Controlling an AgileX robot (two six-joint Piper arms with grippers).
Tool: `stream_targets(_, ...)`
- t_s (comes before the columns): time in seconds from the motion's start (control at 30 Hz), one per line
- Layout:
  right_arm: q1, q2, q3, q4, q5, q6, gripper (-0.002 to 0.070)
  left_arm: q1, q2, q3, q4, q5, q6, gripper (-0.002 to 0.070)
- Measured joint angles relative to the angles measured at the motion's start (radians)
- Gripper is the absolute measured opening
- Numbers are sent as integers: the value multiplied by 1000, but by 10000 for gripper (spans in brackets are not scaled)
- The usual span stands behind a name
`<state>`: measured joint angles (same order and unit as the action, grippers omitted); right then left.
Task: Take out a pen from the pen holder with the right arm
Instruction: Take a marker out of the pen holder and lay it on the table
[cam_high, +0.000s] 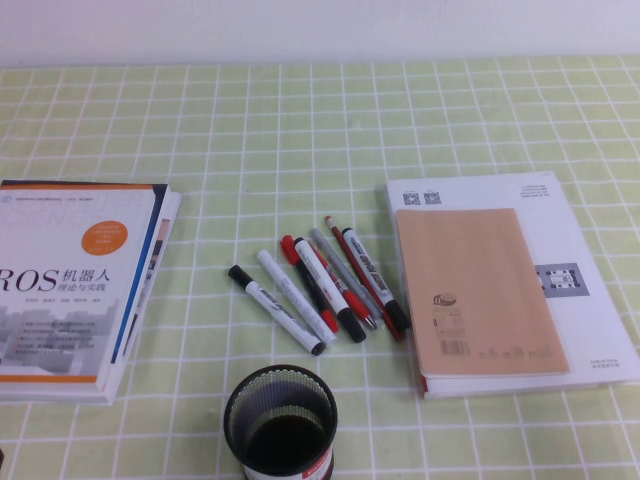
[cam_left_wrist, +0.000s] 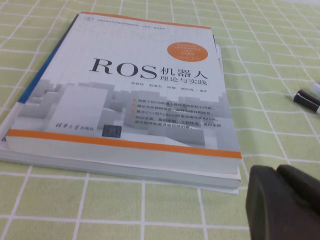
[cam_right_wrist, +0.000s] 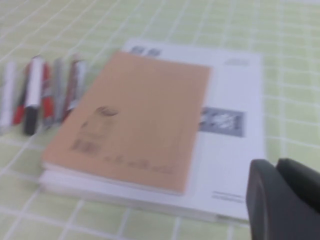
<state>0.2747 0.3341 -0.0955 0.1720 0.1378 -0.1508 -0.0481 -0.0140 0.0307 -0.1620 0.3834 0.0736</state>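
The right pincer (cam_right_wrist: 278, 170), closed, is being held low by the white book (cam_right_wrist: 235, 165) under the tan notebook (cam_right_wrist: 135, 115); it is being needed open, then brought left and straight down over the pen holder (cam_high: 279, 420) at the near edge of the worktop (cam_high: 300, 120). The holder is looking empty, the pens (cam_high: 320, 290) lying just beyond it. The left pincer (cam_left_wrist: 279, 175) is being held beside the ROS book (cam_left_wrist: 130, 90); it is closed.

An office or robotics study desk, I'd say: a ROS robotics textbook (cam_high: 70, 285), a tan notebook (cam_high: 478, 292), marker pens (cam_high: 322, 287) and a mesh pen holder (cam_high: 280, 395) on the green-checked counter (cam_high: 300, 130).
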Motion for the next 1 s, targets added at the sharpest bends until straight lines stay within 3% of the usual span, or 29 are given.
stream_targets(0.17, -79, -147, 76, 7, -6, 0, -13, 0, 0, 0, 0, 0, 0, -8)
stream_targets(0.47, -99, -332, 122, 12, 87, 0, -12, 0, 0, 0, 0, 0, 0, -8)
stream_targets(0.7, -116, -342, 123, -4, 233, 0, -13, 0, 0, 0, 0, 0, 0, -8)
stream_targets(1.0, -117, -342, 123, 0, 242, 0, -12, 0, 0, 0, 0, 0, 0, -8)
